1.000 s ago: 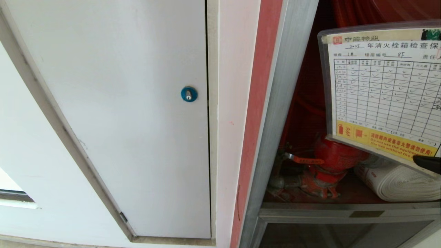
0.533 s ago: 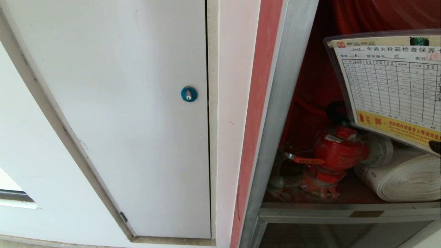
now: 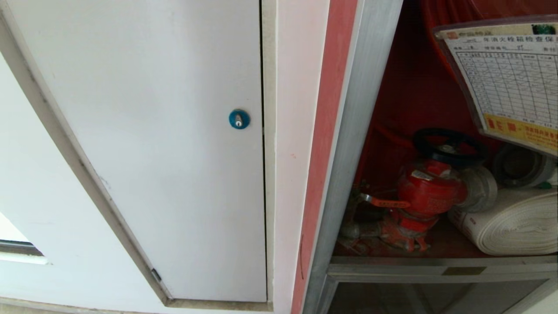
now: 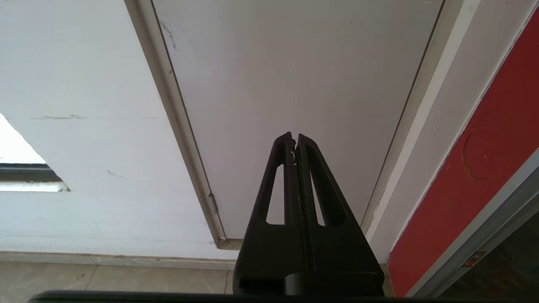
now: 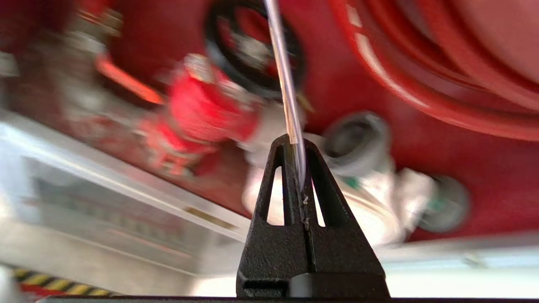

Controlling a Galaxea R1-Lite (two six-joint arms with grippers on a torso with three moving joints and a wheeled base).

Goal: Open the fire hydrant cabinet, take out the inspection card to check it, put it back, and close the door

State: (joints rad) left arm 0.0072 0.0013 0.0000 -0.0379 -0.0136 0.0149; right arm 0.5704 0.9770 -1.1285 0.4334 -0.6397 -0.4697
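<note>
Two grippers, one at work: my right gripper (image 5: 297, 145) pinches the inspection card (image 3: 508, 80) edge-on between closed fingers.

At the upper right of the head frame the card hangs tilted inside the open fire hydrant cabinet (image 3: 348, 144), above the black handwheel (image 3: 449, 146) of the red valve (image 3: 429, 189) and the white rolled hose (image 3: 510, 224). My left gripper (image 4: 294, 145) sits parked with its fingers pressed together, pointing at the white panel (image 4: 294, 67); that panel's blue round lock (image 3: 239, 119) shows centre-left in the head frame.
</note>
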